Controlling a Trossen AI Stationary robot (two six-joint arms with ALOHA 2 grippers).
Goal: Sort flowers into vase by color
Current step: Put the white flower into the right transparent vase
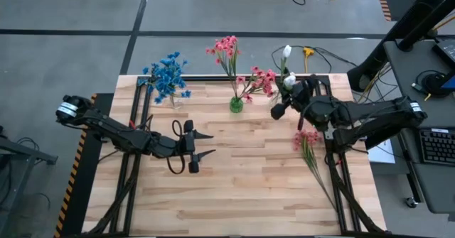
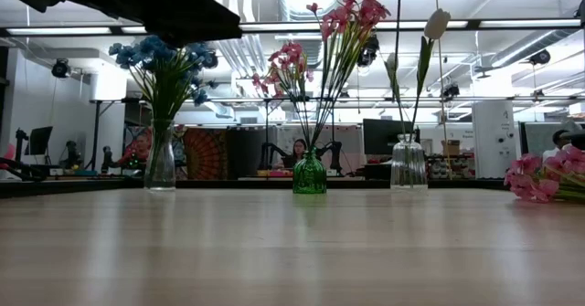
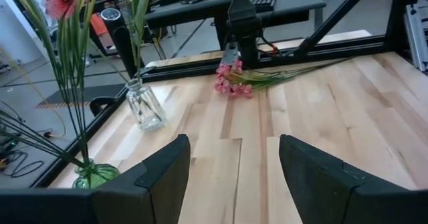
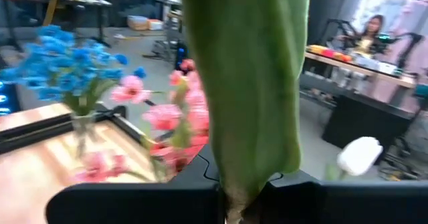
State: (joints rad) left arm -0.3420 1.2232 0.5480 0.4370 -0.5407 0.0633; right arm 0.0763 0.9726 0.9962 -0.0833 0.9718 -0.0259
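Observation:
Blue flowers (image 1: 168,77) stand in a clear vase at the table's far left. Pink flowers (image 1: 229,47) stand in a green vase (image 1: 236,104) (image 2: 309,172). One white bud (image 2: 437,23) stands in a clear vase (image 2: 409,163) at the far right. My right gripper (image 1: 277,110) (image 4: 231,204) hovers above that vase, shut on a green stem. Another pink bunch (image 1: 307,142) (image 3: 234,83) lies flat on the table's right side. My left gripper (image 1: 206,144) (image 3: 234,177) hangs open over the table's middle left, touching nothing. My right gripper pinches a white flower's green stem and leaf (image 4: 234,184) between its two fingers. The leaf rises broad in front of the wrist camera. Below the gripper a thin stem (image 2: 398,68) hangs straight down into the clear vase's mouth.
Black frame rails (image 1: 135,103) run along the table's left, right and far edges. Bare wood (image 1: 242,188) fills the near half. The three vases stand in a row near the far edge. People sit at desks in the room beyond.

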